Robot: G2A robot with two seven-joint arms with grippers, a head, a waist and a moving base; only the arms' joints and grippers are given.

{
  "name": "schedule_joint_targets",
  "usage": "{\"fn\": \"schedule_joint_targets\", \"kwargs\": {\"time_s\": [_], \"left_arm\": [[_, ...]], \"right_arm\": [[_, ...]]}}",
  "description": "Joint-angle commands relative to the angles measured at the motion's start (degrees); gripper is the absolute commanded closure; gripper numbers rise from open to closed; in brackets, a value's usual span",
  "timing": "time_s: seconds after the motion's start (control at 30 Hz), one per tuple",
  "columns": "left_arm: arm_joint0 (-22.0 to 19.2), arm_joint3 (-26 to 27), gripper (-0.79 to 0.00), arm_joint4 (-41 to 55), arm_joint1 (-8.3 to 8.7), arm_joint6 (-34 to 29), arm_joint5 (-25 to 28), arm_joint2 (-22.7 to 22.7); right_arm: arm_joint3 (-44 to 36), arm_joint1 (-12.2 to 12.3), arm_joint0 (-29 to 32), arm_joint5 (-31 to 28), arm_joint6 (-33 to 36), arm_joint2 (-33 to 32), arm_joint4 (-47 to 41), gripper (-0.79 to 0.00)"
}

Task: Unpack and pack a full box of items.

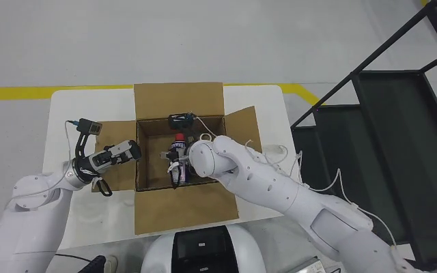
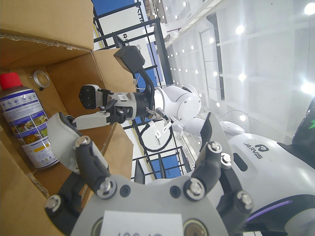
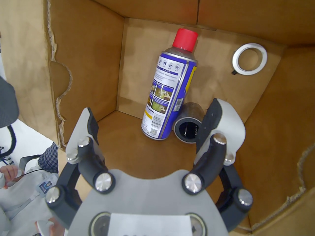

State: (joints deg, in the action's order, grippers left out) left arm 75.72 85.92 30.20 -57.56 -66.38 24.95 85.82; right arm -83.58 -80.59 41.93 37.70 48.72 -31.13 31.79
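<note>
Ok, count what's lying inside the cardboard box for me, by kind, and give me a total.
Spray can: 1
Metal ring: 1
Black tube: 1
Total: 3

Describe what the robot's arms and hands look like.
The left arm and right arm wear glossy white rounded shells; thin white cables loop along the right arm. The left hand and right hand each have two white-backed fingers with black pads, black links with silver bolts and a grey base plate.
</note>
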Motion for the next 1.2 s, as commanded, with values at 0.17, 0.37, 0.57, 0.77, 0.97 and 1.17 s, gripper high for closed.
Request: {"fn": "schedule_joint_targets", "kwargs": {"time_s": [0.17, 0.37, 0.57, 0.77, 0.97, 1.17], "left_arm": [[0.00, 0.00, -0.785, 0.00, 0.00, 0.00, 0.00, 0.00], [0.00, 0.00, -0.785, 0.00, 0.00, 0.00, 0.00, 0.00], [0.05, 0.01, -0.785, 0.08, -0.01, 0.48, -0.09, 0.09], [2.50, 0.09, -0.785, 2.15, 0.52, 4.43, 0.34, 5.58], [5.86, -1.43, -0.785, 7.82, 0.82, 7.50, 1.68, 11.44], [7.12, -2.45, -0.785, 10.41, 0.93, 8.07, 1.87, 13.98]], "right_arm": [[10.63, -4.06, -4.07, -2.77, -1.68, 2.64, -4.48, -0.785], [17.02, -6.86, -5.72, -4.00, -2.75, 4.11, -6.81, -0.785], [21.76, -9.02, -6.17, -5.46, -4.07, 4.79, -8.42, -0.785], [23.51, -10.38, -6.39, -5.85, -4.53, 5.01, -8.35, -0.785], [24.88, -11.21, -6.29, -5.53, -4.84, 4.61, -7.77, -0.785], [26.10, -11.76, -5.98, -5.45, -4.90, 3.88, -7.38, -0.785]]}}
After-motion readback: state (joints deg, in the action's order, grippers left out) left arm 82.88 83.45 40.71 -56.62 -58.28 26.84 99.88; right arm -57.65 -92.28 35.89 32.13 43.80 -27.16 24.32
